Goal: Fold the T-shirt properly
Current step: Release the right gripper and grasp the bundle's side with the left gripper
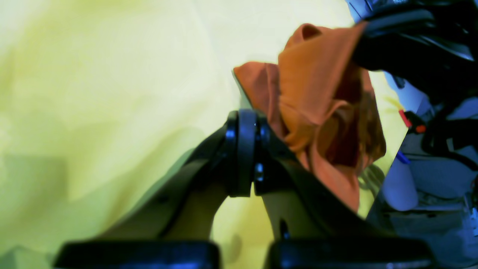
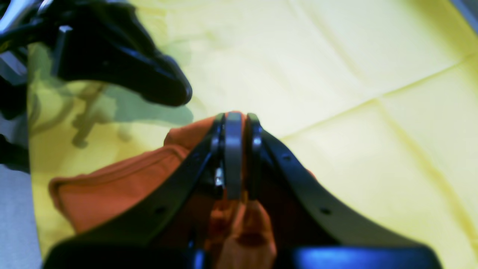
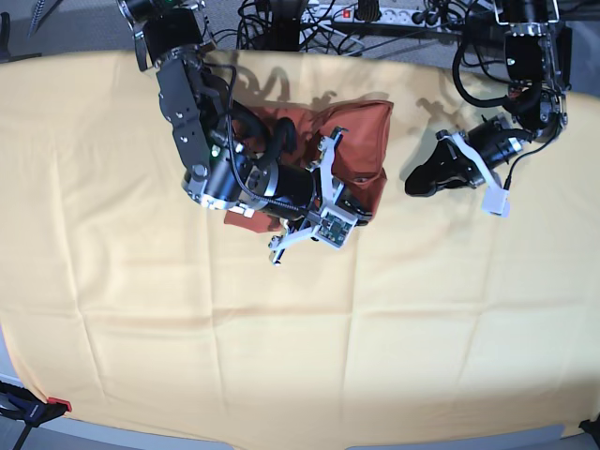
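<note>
The rust-orange T-shirt (image 3: 361,141) lies bunched at the far middle of the table. My right gripper (image 3: 366,204) is over its right edge, and in the right wrist view the gripper (image 2: 233,123) is shut on T-shirt (image 2: 112,190) fabric that bunches between and under the fingers. The left wrist view shows the T-shirt (image 1: 317,86) hanging in folds from my right gripper (image 1: 388,52). My left gripper (image 3: 414,183) is shut and empty just right of the shirt, apart from it; its closed fingertips (image 1: 244,119) show in the left wrist view, and it also shows in the right wrist view (image 2: 164,89).
A large pale yellow cloth (image 3: 281,328) covers the whole table. Cables and a power strip (image 3: 375,14) lie behind the far edge. A clamp (image 3: 37,410) sits at the front left corner. Arm bases stand at the far left and far right.
</note>
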Available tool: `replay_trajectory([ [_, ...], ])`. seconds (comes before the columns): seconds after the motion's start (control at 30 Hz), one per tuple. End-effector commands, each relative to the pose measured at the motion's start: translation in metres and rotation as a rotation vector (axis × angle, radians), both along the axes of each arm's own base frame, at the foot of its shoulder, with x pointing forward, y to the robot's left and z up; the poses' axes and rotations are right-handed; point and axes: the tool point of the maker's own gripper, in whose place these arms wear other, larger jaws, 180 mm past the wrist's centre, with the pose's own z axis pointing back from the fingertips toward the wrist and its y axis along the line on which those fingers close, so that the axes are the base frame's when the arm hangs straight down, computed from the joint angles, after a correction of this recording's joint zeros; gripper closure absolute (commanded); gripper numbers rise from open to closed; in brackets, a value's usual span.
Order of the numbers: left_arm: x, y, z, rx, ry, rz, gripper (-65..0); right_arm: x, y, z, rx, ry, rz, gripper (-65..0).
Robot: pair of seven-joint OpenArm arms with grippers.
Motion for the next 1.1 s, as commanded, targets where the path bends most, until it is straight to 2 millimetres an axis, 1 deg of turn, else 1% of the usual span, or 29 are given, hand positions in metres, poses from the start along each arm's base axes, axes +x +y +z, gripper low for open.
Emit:
replay_trajectory([
  [0.0, 0.003, 0.001, 0.013, -0.018, -0.042, 0.0, 0.0, 0.007, 0.009, 0.014, 0.048, -0.02, 0.01, -2.4],
  [0.07, 0.001, 0.001, 0.011, -0.019, -0.035, 0.0, 0.0, 0.015, 0.013, 0.008, 0.049, 0.002, 0.011, -2.4],
  [0.1, 0.0, 0.001, 0.01, -0.019, -0.032, 0.0, 0.0, 0.019, 0.016, 0.009, 0.057, 0.004, 0.013, -2.4],
  [0.2, 0.0, 0.001, 0.01, -0.019, -0.032, 0.0, 0.0, 0.029, 0.024, 0.013, 0.071, 0.003, 0.017, -2.5],
  [0.27, 0.0, 0.001, 0.01, -0.019, -0.032, 0.0, 0.0, 0.031, 0.029, 0.02, 0.083, -0.007, 0.021, -3.8],
  [0.33, 0.0, 0.001, 0.01, -0.018, -0.031, 0.0, 0.0, 0.033, 0.036, 0.028, 0.099, -0.02, 0.025, -8.3],
  [0.37, 0.0, 0.001, 0.01, -0.018, -0.031, 0.0, 0.0, 0.034, 0.039, 0.032, 0.108, -0.025, 0.028, -12.3],
  [0.47, 0.0, 0.001, 0.01, -0.019, -0.032, 0.001, 0.0, 0.036, 0.045, 0.042, 0.126, -0.039, 0.033, -31.2],
  [0.5, 0.0, 0.001, 0.01, -0.018, -0.031, 0.0, 0.0, 0.038, 0.045, 0.043, 0.13, -0.039, 0.023, -36.1],
  [0.53, 0.0, 0.001, 0.01, -0.019, -0.031, 0.0, 0.0, 0.04, 0.044, 0.043, 0.127, -0.041, 0.014, -38.3],
  [0.6, 0.0, 0.001, 0.01, -0.018, -0.032, 0.0, 0.0, 0.044, 0.044, 0.046, 0.116, -0.057, 0.007, -38.3],
  [0.7, 0.002, 0.002, 0.012, -0.014, -0.039, -0.001, 0.0, 0.052, 0.043, 0.06, 0.112, -0.096, 0.009, -38.3],
  [0.8, 0.005, 0.004, 0.019, -0.007, -0.057, -0.009, 0.0, 0.064, 0.031, 0.071, 0.062, -0.108, -0.04, -35.9],
  [0.83, 0.005, 0.003, 0.022, 0.0, -0.065, -0.022, 0.0, 0.068, 0.024, 0.073, 0.036, -0.103, -0.067, -32.5],
  [0.87, 0.004, 0.001, 0.027, 0.011, -0.075, -0.041, 0.0, 0.072, 0.017, 0.074, 0.014, -0.095, -0.09, -27.3],
  [0.9, 0.002, -0.002, 0.031, 0.028, -0.085, -0.068, 0.0, 0.075, 0.008, 0.076, -0.002, -0.091, -0.109, -19.0],
  [0.93, -0.001, -0.007, 0.038, 0.041, -0.1, -0.098, 0.0, 0.076, 0.001, 0.076, -0.004, -0.081, -0.123, -8.4],
  [0.97, -0.005, -0.013, 0.046, 0.05, -0.116, -0.132, 0.0, 0.079, -0.007, 0.077, 0.01, -0.072, -0.136, 0.0],
  [1.07, -0.018, -0.035, 0.072, 0.081, -0.191, -0.242, 0.0, 0.085, -0.031, 0.073, 0.022, -0.064, -0.151, 0.0],
])
